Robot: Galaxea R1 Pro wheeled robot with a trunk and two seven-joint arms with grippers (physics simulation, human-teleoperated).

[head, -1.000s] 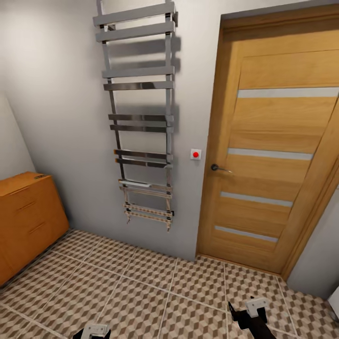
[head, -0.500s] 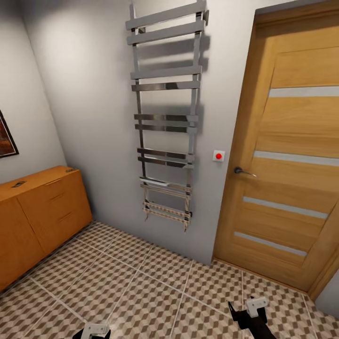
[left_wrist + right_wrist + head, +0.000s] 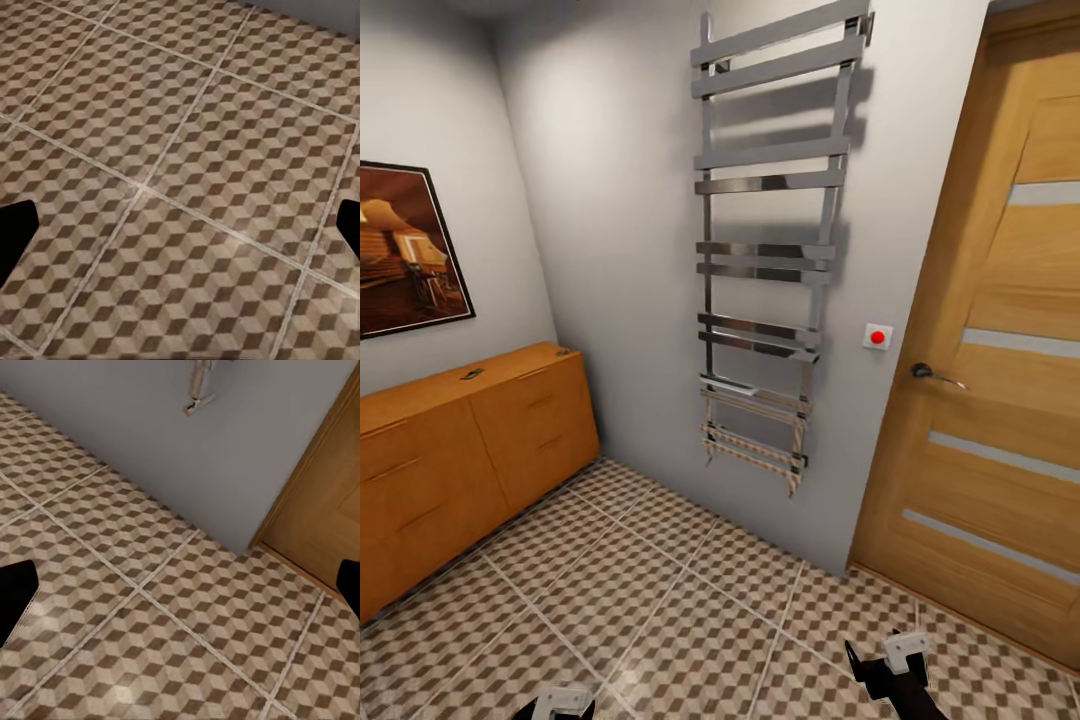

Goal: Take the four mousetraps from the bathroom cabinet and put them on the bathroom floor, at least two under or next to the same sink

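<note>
A chrome towel rail (image 3: 770,250) hangs centre frame, a wooden door (image 3: 1000,380) right (red-dotted switch (image 3: 877,337) between), a framed picture (image 3: 410,250) left.

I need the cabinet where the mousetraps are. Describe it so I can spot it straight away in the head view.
Start at the grey left-hand wall, under the dark-framed picture. The cabinet is the long low orange-brown wooden sideboard standing on the cube-patterned floor along that wall. Unlike the tall wooden door to the right, it is low, with a flat top and bar-handled drawers.
</note>
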